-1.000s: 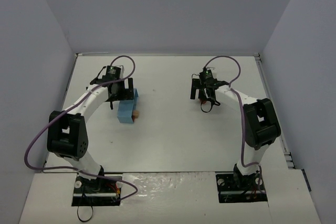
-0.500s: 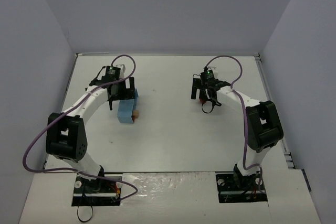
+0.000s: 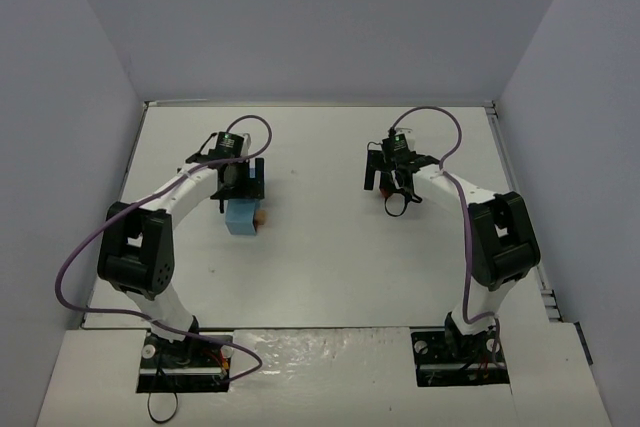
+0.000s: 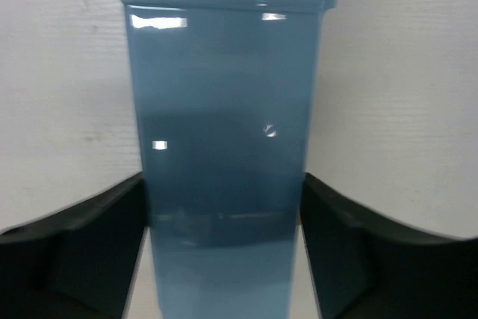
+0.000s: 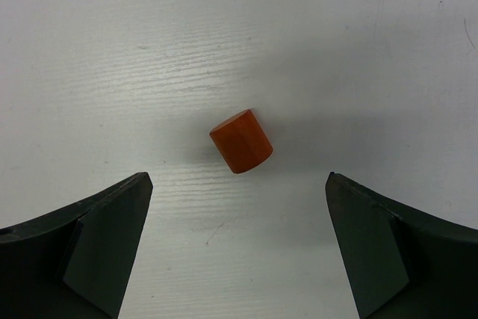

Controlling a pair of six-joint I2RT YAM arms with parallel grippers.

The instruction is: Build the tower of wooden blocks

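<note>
My right pincer point(image 5: 237, 184) is released, its 2 fingers point(image 5: 104, 237) spread wide above the bench point(image 3: 320, 267). A small reddish-orange round block point(image 5: 240, 141) lies on its side on the bench between those fingers, apart from both and a little nearer the left one in the wrist view. On the other side, my left pincer point(image 3: 243, 182) sits down over the far end of the blue box point(image 4: 224, 110), which lies flat on the bench. In its wrist view, 1 dark finger stands beside each long side of the box with a narrow gap showing lower in the picture. I cannot tell whether they are actually squeezing the box or only lying alongside it. From the top camera I can see 1 more reddish block point(image 3: 261, 217) on the bench, right against the box's near right corner. The 2 arms are well apart, each on its own half of the bench.
</note>
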